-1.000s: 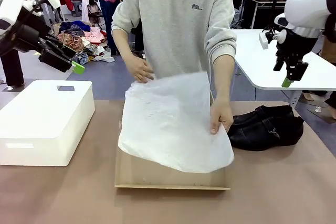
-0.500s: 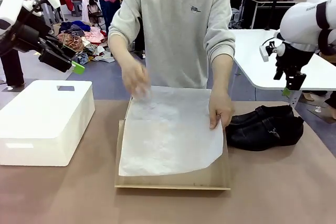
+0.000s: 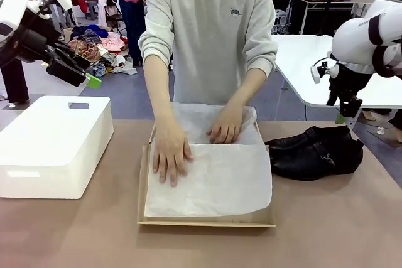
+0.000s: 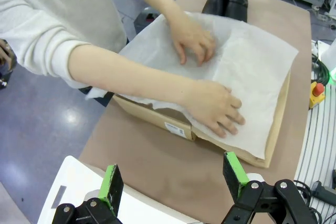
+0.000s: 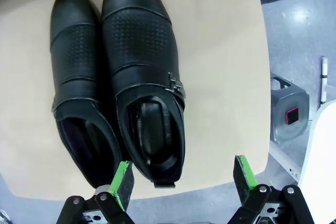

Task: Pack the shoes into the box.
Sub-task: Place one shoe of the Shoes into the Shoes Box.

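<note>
Robot lab: brown test table [image 3: 75, 230], white worktable [image 3: 308, 67] behind, clothes heap [image 3: 100, 45] on floor [image 3: 119, 95]

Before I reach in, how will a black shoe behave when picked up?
The shoes look like glossy leather, so probably slick. The open heel end will likely flex if squeezed. Resting flat on the table, they shouldn't roll.

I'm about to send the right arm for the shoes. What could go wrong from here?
1. The person's hands are pressing the tissue paper inside the box, so moving in now risks contact.
2. The shoes lie side by side, touching, so the open right end effector may catch both.
</note>
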Robot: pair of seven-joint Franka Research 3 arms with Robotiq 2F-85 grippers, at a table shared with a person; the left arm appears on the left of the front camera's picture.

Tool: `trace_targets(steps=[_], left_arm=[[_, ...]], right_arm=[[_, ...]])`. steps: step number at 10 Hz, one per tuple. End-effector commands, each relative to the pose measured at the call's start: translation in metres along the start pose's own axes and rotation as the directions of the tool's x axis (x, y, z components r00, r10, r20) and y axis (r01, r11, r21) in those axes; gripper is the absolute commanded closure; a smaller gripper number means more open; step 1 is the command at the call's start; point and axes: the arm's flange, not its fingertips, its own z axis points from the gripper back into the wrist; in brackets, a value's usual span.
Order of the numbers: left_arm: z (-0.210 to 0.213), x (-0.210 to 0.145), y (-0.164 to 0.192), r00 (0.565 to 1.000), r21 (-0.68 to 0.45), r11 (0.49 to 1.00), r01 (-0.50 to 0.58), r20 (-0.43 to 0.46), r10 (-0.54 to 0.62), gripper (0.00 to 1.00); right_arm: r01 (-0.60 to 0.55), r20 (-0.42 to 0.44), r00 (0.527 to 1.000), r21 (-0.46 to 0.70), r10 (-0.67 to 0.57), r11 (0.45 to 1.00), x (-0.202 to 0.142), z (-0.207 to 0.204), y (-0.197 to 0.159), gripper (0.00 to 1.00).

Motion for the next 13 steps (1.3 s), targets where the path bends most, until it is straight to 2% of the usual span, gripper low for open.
trace_targets(steps=[1,8,13], left_arm=[[-0.001,-0.001,0.001,1.0,-0.012,1.0,0.014,0.013,-0.014,0.0],[-0.001,-0.001,0.001,1.0,-0.012,1.0,0.014,0.013,-0.014,0.0],[-0.001,-0.001,0.001,1.0,-0.012,1.0,0.014,0.013,-0.014,0.0]], right_arm=[[-0.014,0.037,0.999,0.008,0.014,1.0,0.0,-0.007,-0.015,0.0],[-0.022,0.024,0.999,0.05,0.02,0.999,-0.005,-0.035,-0.037,0.0],[-0.023,0.028,0.999,0.119,0.02,0.993,-0.008,-0.056,-0.038,0.0]])
